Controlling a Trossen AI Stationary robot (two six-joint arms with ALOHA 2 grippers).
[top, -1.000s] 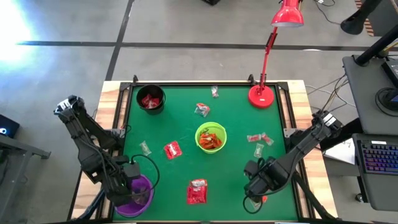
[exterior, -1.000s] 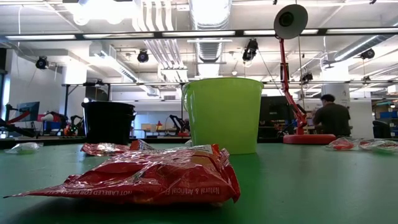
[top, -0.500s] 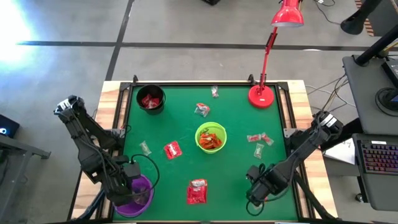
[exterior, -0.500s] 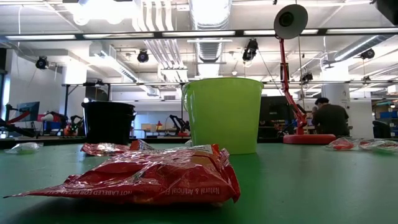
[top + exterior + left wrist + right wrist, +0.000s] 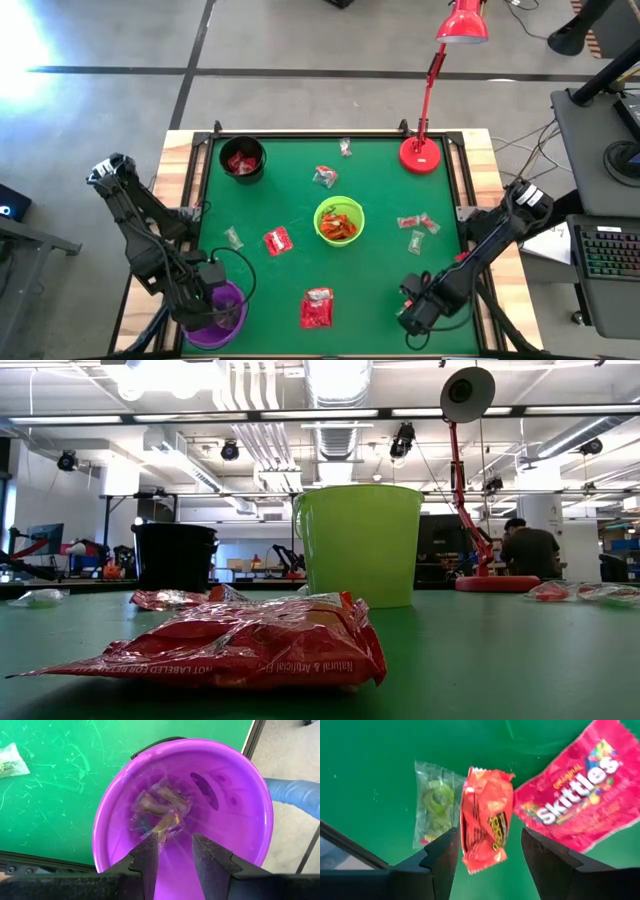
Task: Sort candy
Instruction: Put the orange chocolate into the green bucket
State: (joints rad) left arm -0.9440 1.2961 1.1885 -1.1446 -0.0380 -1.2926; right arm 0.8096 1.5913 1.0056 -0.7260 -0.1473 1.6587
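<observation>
My right gripper [image 5: 487, 865] sits near the table's front edge on the right, jaws half open with nothing clamped. A crumpled orange-red wrapper [image 5: 486, 825] lies on the green felt table [image 5: 370, 750] in the gap between the fingers; whether they touch it I cannot tell. Just beside it are a clear packet with a green ring sweet [image 5: 434, 805] and a flat red Skittles packet [image 5: 582, 805], whose far corner is cut off.

My left gripper [image 5: 172, 857] hangs over the round purple plastic bowl [image 5: 250, 820], fingers part open, empty. Pale twist-wrapped sweets [image 5: 160, 812] lie blurred in the bowl's bottom.

From above, the right gripper is hard to make out under its arm. More candy fills the lime-green bowl [image 5: 339, 222] and the black bowl [image 5: 242, 159].
</observation>
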